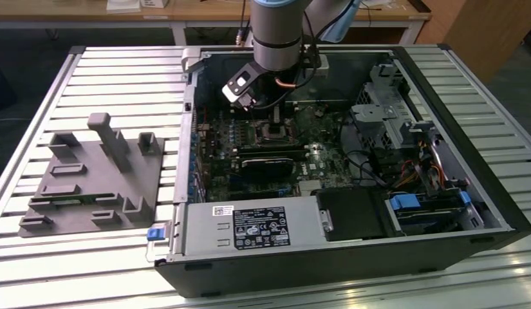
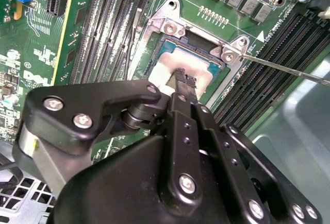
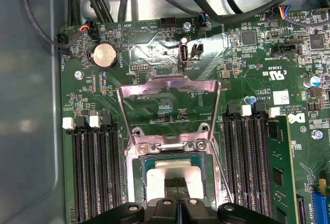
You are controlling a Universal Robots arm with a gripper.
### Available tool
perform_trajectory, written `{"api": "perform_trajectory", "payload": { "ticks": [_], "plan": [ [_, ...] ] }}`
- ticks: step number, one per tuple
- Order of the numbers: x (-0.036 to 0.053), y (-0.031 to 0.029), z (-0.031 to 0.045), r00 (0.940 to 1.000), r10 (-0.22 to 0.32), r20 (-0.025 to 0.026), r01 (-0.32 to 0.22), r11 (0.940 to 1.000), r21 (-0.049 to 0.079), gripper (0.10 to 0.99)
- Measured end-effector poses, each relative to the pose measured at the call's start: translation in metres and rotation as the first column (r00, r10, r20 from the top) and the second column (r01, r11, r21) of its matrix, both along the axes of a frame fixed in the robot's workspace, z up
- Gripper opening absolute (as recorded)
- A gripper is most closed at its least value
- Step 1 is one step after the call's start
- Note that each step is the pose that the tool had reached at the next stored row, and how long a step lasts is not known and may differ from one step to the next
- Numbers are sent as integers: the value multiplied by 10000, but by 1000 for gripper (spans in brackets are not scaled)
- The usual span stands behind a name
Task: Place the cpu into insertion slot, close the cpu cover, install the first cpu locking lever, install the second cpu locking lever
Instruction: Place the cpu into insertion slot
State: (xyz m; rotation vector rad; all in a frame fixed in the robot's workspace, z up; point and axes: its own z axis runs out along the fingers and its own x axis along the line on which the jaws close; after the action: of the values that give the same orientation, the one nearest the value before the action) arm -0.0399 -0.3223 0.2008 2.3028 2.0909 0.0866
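the arm (image 1: 277,32) comes straight down from above into the open computer case (image 1: 334,264), which lies on its side on a table (image 1: 119,77) made of metal slats. low down, the wrist bends a little, so the gripper (image 1: 274,122) points down at the green board (image 1: 326,161) near the back of the case.

in both wrist views the gripper (image 2: 184,77) (image 3: 178,183) is right over the slot in the middle of the board. its two black fingers (image 3: 172,185) look pressed together, with just a thin line between them. their tips sit on the flat silver top of the cpu (image 2: 167,63) (image 3: 157,177). i can't tell how hard they push.

the cpu lies flat inside its square slot. it looks straight in there, not tipped.

the cpu cover (image 3: 167,86) is open. in the first wrist view it is flipped back from the slot on its hinge, and you can see the board through its big window.

a thin wire lever (image 2: 289,69) pokes out to one side of the slot. it is not hooked down.

long black slots (image 3: 93,172) run on both sides of the cpu. a round silver battery (image 3: 104,55) sits on the board past the cover.

on the exterior view's left, well apart from the case, a grey holder (image 1: 93,174) with posts stands on the table.
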Motion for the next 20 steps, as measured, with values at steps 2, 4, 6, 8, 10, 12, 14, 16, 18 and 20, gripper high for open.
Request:
{"api": "perform_trajectory", "payload": {
  "ticks": [2,4,6,8,10,12,14,16,18,20],
  "plan": [
    [0,0,0,10000,0,0,0,10000,0,106],
    [0,0,1,10000,0,0,0,10000,-1,106],
    [0,0,1,10000,0,0,0,10000,0,106],
    [0,0,-6,10000,0,-1,0,10000,0,106],
    [0,-1,-8,10000,0,-2,0,10000,-4,106],
    [0,0,-10,10000,0,-1,0,10000,-1,106],
    [0,0,-12,10000,0,-1,0,10000,-2,106],
    [0,0,-13,10000,0,-1,0,10000,-2,106],
    [0,0,-14,10000,0,-2,0,10000,-2,106],
    [0,0,-12,10000,0,1,0,10000,-1,106]
  ]
}}
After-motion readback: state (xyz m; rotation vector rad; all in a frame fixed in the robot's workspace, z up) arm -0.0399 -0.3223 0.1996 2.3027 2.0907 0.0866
